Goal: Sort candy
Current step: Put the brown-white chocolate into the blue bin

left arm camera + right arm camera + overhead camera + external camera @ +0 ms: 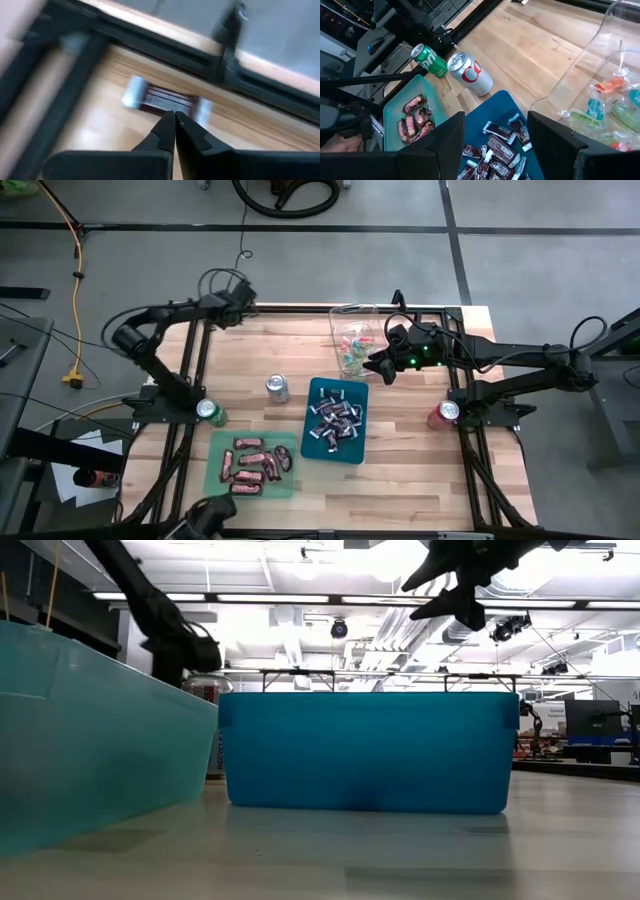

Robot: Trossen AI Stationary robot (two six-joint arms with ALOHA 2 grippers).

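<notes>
A dark red-brown candy bar with silver ends lies flat on the wood by the black frame rail at the table's far left corner. My left gripper is shut, its tips pointing at the bar; in the high view it stands at that corner. My right gripper hangs open above the table, between a clear container of bright candy and a blue tray of dark and silver pieces. A green tray holds red-brown bars. My left gripper's shut fingertips stand right at the near long side of the bar, slanting down at it. Blur hides whether they touch it. The bar lies flat on the table.
A silver can, a green can and a red can stand on the table. Black frame rails run along the left, right and far sides. Bare wood lies at the near right.
</notes>
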